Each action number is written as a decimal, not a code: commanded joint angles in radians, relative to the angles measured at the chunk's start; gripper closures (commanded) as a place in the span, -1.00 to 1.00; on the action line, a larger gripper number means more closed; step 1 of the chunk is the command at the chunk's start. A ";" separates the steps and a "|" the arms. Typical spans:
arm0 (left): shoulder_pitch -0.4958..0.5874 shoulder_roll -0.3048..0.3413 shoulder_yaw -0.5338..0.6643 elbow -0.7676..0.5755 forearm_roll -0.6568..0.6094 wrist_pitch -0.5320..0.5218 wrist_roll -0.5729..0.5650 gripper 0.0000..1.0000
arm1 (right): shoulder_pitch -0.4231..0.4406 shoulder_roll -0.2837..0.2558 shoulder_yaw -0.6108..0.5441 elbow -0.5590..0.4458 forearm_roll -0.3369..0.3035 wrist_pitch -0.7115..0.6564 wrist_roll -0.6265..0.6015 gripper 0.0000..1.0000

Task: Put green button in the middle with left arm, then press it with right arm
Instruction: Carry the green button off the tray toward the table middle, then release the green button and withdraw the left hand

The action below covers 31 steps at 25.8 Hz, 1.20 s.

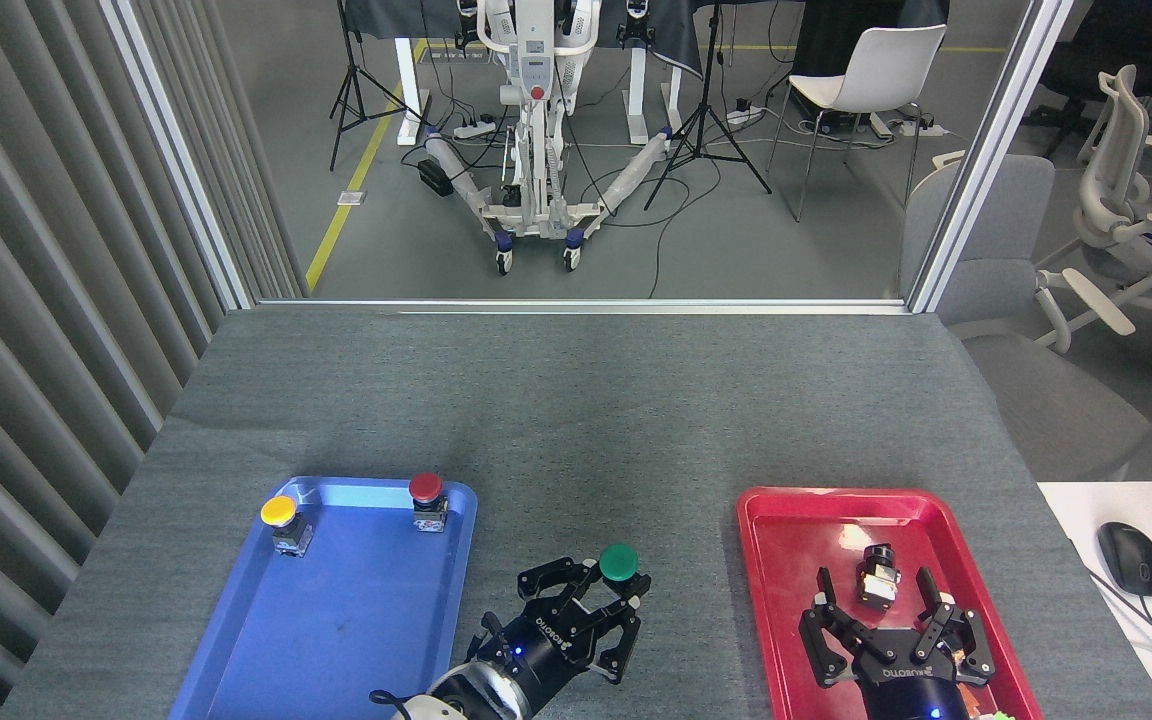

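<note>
Green is seen at the tip of the left gripper [604, 592]: the green button [618, 563] is clamped between its fingers, with the round cap showing above the fingertips and the boxy base mostly hidden among them. Button and gripper are placed over the bare grey fabric of the middle [676, 450], in the strip between the blue tray [336, 640] and the red tray [796, 500], nearer the robot's edge of the table than its centre. Whether the base is touching the cloth or is held a little above it cannot be told from this view.

The relation that matters for the coming move is judged to be the one between the cap and the right gripper [884, 622]. That gripper is held over the red tray with its fingers spread apart and nothing between them; a small black-and-silver part [876, 578] lies in the tray just beyond its fingertips. From there the green cap lies to the robot's left and slightly farther out, across the tray's left rim, with clear cloth between. The button's long axis appears close to upright, cap uppermost, so a press is expected to be made from above, straight down onto the cap.

Before that, a release by the left gripper is judged necessary, since its fingers surround the stem beneath the cap. The yellow button [279, 511] and red button [425, 488] are left at the far end of the blue tray, well apart from all this.
</note>
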<state>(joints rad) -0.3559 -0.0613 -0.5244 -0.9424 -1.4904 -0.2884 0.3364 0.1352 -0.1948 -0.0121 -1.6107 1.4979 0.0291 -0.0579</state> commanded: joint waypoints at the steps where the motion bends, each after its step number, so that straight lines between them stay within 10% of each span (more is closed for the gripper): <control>1: -0.009 -0.028 -0.020 0.028 -0.010 0.133 -0.003 1.00 | 0.003 -0.002 0.001 -0.002 0.002 0.002 -0.005 -1.00; 12: -0.044 -0.048 -0.031 0.195 -0.008 0.153 0.029 0.89 | -0.022 0.012 0.001 -0.008 0.001 -0.032 -0.002 -0.98; 14: -0.043 -0.052 -0.032 0.192 -0.005 0.155 0.055 0.47 | -0.016 0.018 0.001 -0.008 0.001 -0.051 -0.002 -0.89; 17: -0.032 -0.051 -0.031 0.171 0.004 0.157 0.064 -0.97 | 0.006 0.015 0.003 -0.008 0.001 -0.072 -0.003 -0.37; 25: 0.008 -0.035 -0.029 0.117 -0.001 0.115 0.058 -0.98 | 0.012 0.006 -0.037 -0.006 -0.005 -0.163 -0.010 0.37; 29: 0.121 0.040 -0.019 -0.096 0.004 0.147 0.049 -0.98 | 0.020 0.009 -0.039 -0.006 -0.004 -0.201 -0.010 1.00; 31: 0.181 0.101 0.003 -0.236 0.015 0.202 0.036 -0.98 | 0.018 0.012 -0.026 -0.006 -0.001 -0.210 -0.010 1.00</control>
<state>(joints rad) -0.2545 -0.0309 -0.5420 -1.0094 -1.4858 -0.1332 0.3864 0.1528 -0.1858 -0.0461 -1.6170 1.4941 -0.1619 -0.0679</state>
